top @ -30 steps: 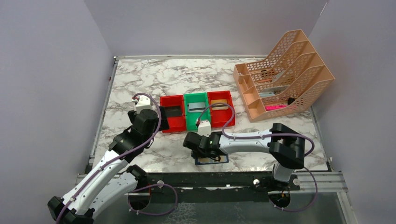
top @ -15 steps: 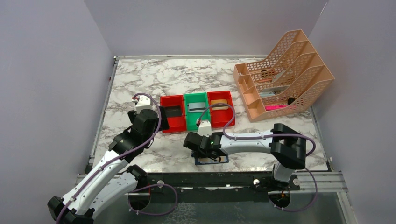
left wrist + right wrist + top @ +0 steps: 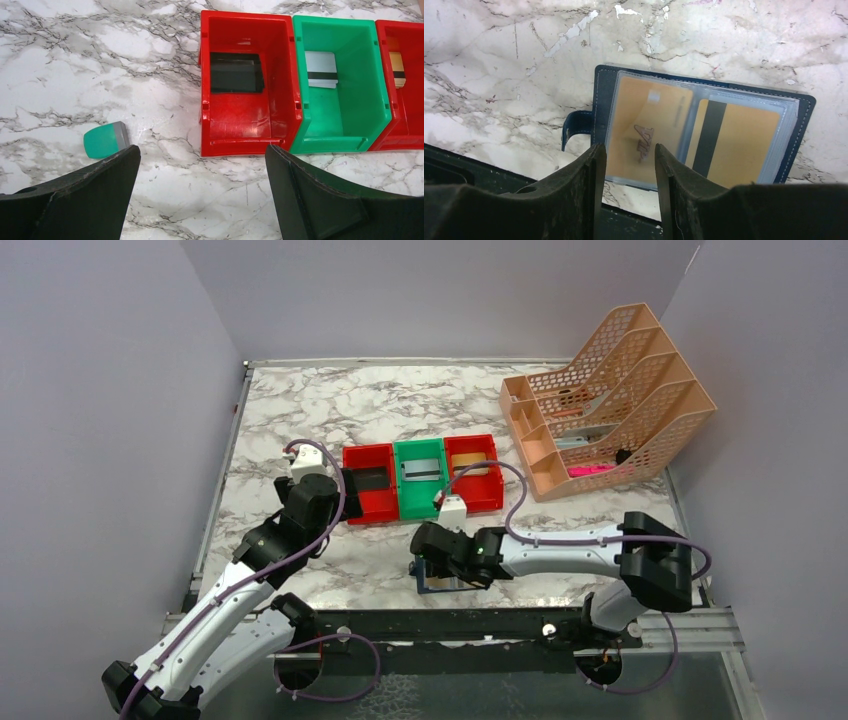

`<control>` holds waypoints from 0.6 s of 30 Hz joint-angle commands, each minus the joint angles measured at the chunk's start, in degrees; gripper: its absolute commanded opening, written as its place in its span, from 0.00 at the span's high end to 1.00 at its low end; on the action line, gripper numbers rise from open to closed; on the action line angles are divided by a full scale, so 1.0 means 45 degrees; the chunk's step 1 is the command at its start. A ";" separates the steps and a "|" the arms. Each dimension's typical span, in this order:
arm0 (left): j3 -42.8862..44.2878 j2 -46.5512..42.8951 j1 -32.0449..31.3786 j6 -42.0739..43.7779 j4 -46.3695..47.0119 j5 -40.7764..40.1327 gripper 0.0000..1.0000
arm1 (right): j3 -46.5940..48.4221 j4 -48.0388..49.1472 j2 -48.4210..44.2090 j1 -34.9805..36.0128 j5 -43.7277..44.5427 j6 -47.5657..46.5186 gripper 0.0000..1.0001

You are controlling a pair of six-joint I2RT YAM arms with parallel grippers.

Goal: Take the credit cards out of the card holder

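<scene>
**Top external view.** The left gripper [image 3: 349, 483] hangs at the left wall of the left red bin [image 3: 372, 502], left of centre in the frame. The right gripper [image 3: 432, 569] points down over the card holder [image 3: 448, 586], which lies on the marble table [image 3: 330, 410] at lower centre, near the front edge. A green bin [image 3: 420, 502] and a second red bin [image 3: 478, 502] complete the row. A peach file rack [image 3: 640, 390] stands at upper right. This view does not resolve how far either pair of fingers is spread.

**Left wrist view.** The left gripper [image 3: 202, 192] is spread wide and holds nothing, and its fingers [image 3: 75, 200] hang above bare marble. Only this view shows clearly what the bins hold:
- A black card [image 3: 236, 73] lies in the left red bin.
- A silver-grey card [image 3: 321, 69] lies in the green bin.
- A gold card [image 3: 397, 69] lies in the right red bin, cut by the frame edge.

A teal block [image 3: 104, 140] lies at centre left.

**Right wrist view.** The right gripper [image 3: 628, 151] shows a narrow gap between its fingers [image 3: 574, 200], with nothing clamped between them. The fingertips lie over the near edge of the holder. Whether they touch it cannot be told. Only this view shows the holder lying open and flat, with its snap tab [image 3: 574, 128] at the left. Clear sleeves cover a left gold card [image 3: 649, 120] and a striped gold card [image 3: 744, 145].
</scene>
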 commanded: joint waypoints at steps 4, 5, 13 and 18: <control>-0.0038 -0.0144 0.0068 0.0068 -0.0015 0.0231 0.01 | -0.0388 0.0257 -0.0762 0.0112 0.0601 0.0005 0.45; -0.0035 -0.0150 0.0068 0.0071 -0.0014 0.0231 0.01 | -0.0183 0.0131 -0.0603 0.0098 0.0576 -0.0157 0.42; -0.0038 -0.0188 0.0068 0.0071 -0.0009 0.0214 0.01 | 0.1720 -0.1310 0.1570 0.0109 0.0328 -0.0255 0.32; -0.0033 -0.0202 0.0059 0.0084 -0.0009 0.0209 0.01 | 0.2534 -0.2296 0.2420 0.0108 0.0599 -0.0114 0.30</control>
